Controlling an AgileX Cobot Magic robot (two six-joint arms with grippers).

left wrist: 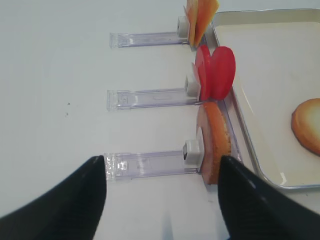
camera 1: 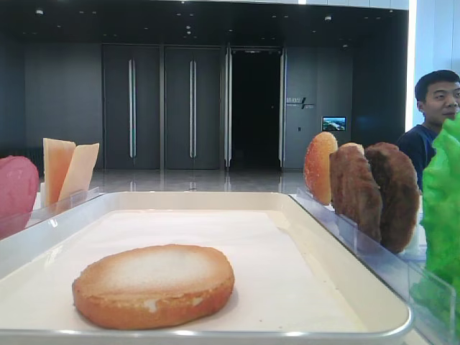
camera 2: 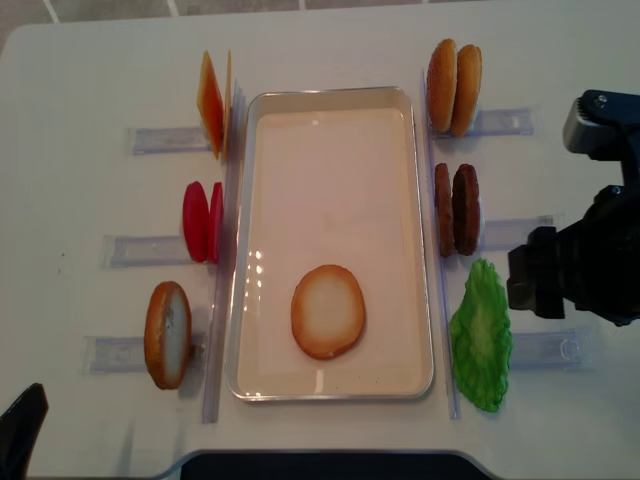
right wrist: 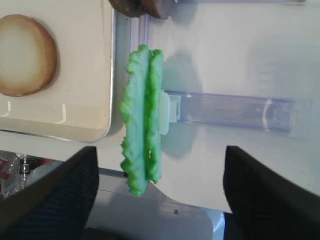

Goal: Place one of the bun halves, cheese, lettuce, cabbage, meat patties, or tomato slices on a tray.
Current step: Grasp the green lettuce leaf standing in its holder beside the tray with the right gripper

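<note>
White tabletop [camera 2: 330,50] carries everything, with a dark hall of tall doors and a seated man [camera 1: 435,115] behind it in the high exterior view. On the right, the right gripper [right wrist: 160,200] has its two black fingers [right wrist: 60,195] spread wide apart and grasps nothing; the lettuce [right wrist: 142,120] stands on edge just ahead of it, between the lines of the two fingers, propped in a clear plastic rack [right wrist: 230,110]. Beyond the lettuce from that gripper lies the tray [camera 2: 420,300], and on its paper lining rests one bun half [camera 2: 328,311], pale face up (the only food on it). Farther along the same side as the lettuce stand the meat patties [camera 2: 457,209] and another pair of bun halves [camera 2: 455,87]. The left gripper [left wrist: 162,200] also has its fingers parted, grasping nothing, with a single upright bun half [left wrist: 215,142] just ahead of it, then the tomato slices [left wrist: 216,72] and the cheese [left wrist: 200,17] farther on.
</note>
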